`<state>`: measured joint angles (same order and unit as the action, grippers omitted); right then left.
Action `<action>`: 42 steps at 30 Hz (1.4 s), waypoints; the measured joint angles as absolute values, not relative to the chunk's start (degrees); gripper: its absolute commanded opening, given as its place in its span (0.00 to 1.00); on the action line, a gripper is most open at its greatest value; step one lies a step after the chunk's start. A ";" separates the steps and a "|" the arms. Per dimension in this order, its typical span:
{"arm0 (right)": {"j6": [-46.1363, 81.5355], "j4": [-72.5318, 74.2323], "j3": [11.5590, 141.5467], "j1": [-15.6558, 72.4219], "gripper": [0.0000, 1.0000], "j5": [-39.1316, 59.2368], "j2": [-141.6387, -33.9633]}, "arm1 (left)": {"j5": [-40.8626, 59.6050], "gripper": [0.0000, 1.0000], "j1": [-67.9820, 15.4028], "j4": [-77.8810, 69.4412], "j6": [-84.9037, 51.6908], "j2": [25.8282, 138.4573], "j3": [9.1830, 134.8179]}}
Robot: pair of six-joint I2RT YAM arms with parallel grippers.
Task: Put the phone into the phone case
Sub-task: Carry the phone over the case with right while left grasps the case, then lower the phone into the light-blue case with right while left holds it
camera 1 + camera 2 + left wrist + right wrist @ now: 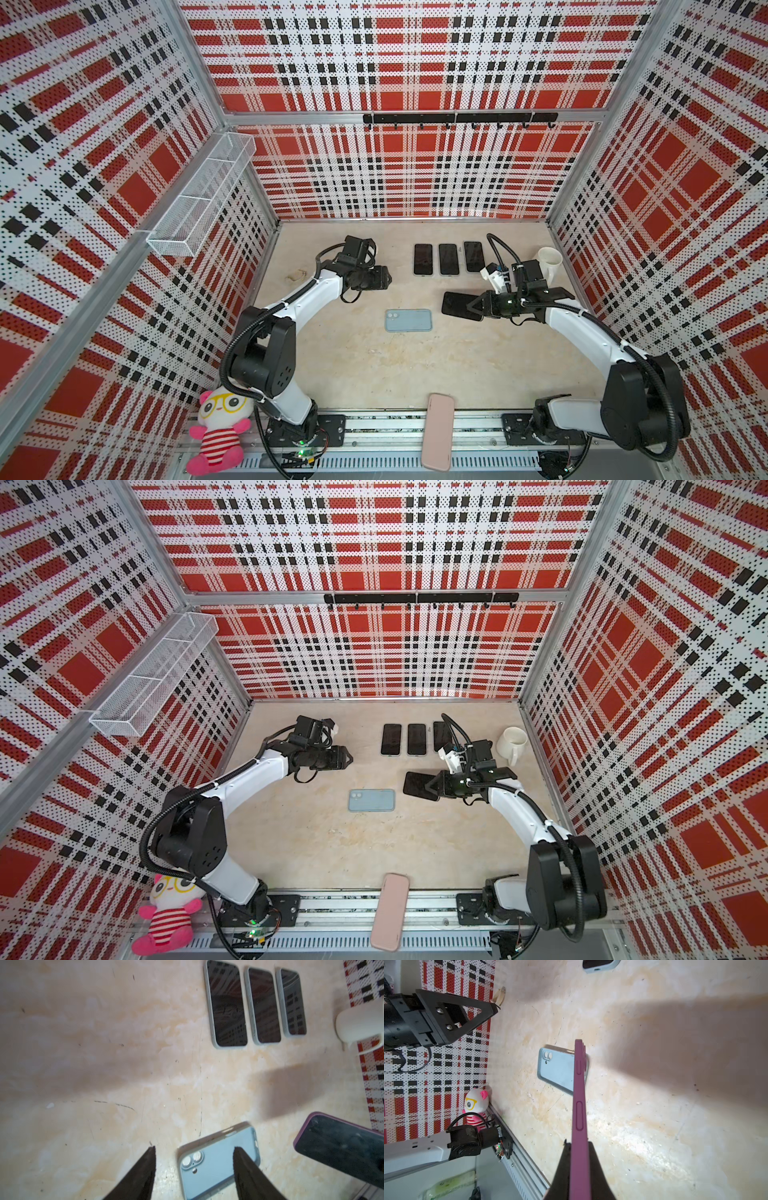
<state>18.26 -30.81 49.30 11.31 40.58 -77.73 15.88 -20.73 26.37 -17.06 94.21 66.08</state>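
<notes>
Smooth pink case (438, 432), rounded oblong

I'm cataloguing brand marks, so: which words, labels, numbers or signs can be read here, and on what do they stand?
None can be read.
The three dark-screened phones in pale cases show only reflections.
The light blue phone case with two round camera holes, the purple-edged dark phone, the white ceramic mug, the pale pink case and the pink-and-white plush toy show no marking.
</notes>
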 measured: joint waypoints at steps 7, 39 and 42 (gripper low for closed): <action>19.51 -29.19 52.80 17.17 0.00 44.75 -86.65 | 22.00 0.49 -20.99 26.81 -15.07 96.68 58.57; 22.65 -20.95 58.48 21.78 0.00 50.83 -103.28 | 31.88 0.41 -21.43 17.28 -16.69 99.90 51.00; 23.24 -19.90 59.11 22.17 0.00 52.10 -104.90 | 32.45 0.41 -21.41 16.75 -16.91 100.14 51.00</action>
<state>23.24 -19.90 59.11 22.17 52.10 -104.90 32.45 -21.41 16.75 -16.91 100.14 51.00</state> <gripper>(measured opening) 0.105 0.409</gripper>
